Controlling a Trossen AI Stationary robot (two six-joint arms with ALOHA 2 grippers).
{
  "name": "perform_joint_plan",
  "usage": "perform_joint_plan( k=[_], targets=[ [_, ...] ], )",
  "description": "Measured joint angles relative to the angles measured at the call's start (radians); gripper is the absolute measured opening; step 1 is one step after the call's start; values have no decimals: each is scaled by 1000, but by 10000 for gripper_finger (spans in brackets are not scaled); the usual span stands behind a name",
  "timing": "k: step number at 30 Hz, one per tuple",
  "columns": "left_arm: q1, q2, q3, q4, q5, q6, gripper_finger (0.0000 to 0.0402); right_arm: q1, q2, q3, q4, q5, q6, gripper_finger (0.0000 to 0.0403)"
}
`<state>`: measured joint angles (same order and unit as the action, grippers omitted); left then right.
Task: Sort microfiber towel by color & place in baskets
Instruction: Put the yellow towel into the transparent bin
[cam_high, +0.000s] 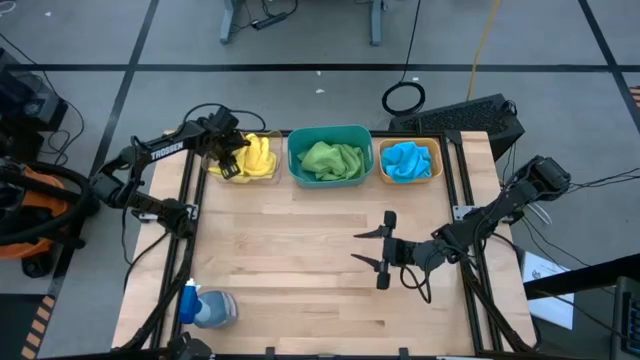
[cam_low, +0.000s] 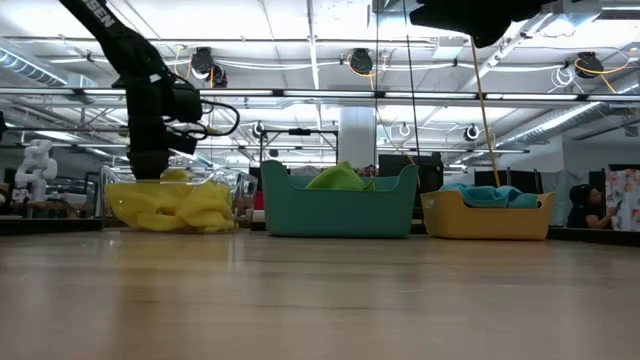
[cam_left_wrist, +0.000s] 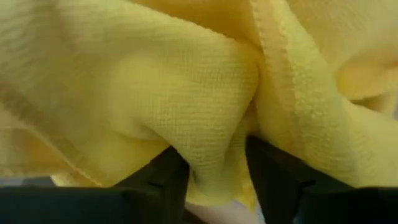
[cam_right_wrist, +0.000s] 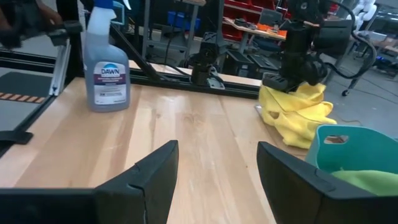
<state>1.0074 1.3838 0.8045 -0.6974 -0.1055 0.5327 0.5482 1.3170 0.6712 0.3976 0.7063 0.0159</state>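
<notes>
High view shows the left gripper (cam_high: 229, 152) down in the clear basket (cam_high: 216, 171) at the table's far left, its fingers (cam_left_wrist: 165, 177) opening on the yellow towel (cam_high: 256, 156). A green towel (cam_high: 333, 159) fills the teal basket (cam_high: 298, 172) and a blue towel (cam_high: 406, 160) the orange basket (cam_high: 434, 151). Right gripper (cam_high: 378, 248) hovers mid-table, fingers apart. A spray bottle (cam_high: 210, 308) stands near the front left corner.

Table top (cam_high: 300, 260): pale wood, planked, smooth with low satin sheen. Yellow towel (cam_left_wrist: 186, 93): soft cloth, fine looped weave, matt, stitched hem. Clear basket (cam_low: 120, 185): transparent glossy plastic. Teal basket (cam_low: 340, 210) and orange basket (cam_low: 487, 220): opaque smooth plastic, slight gloss. Spray bottle (cam_right_wrist: 107, 62): translucent plastic, glossy label.
</notes>
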Motion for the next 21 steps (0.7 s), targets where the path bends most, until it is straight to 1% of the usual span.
perform_joint_plan(
  k=[2, 4, 8, 12, 15, 18, 21],
  targets=[
    [-3, -5, 32, -61, 5, -14, 179, -8, 0, 0, 0, 0, -4, 210],
    [-10, -12, 76, -156, 10, -48, 194, -17, 0, 0, 0, 0, -9, 210],
    [-26, -33, 163, -300, 23, -111, 214, -38, 0, 0, 0, 0, -28, 210],
    [-35, -45, 225, -382, 25, -135, 219, -58, 0, 0, 0, -1, -37, 210],
    [-35, -46, 252, -358, 45, -151, 219, -67, 0, 0, -2, 0, -44, 210],
    [-35, -41, 253, -287, 54, -123, 205, -72, 0, 0, -11, 0, -56, 210],
    [-36, -10, 253, -267, 64, -102, 156, -72, 0, 0, -16, -1, -71, 210]
  ],
)
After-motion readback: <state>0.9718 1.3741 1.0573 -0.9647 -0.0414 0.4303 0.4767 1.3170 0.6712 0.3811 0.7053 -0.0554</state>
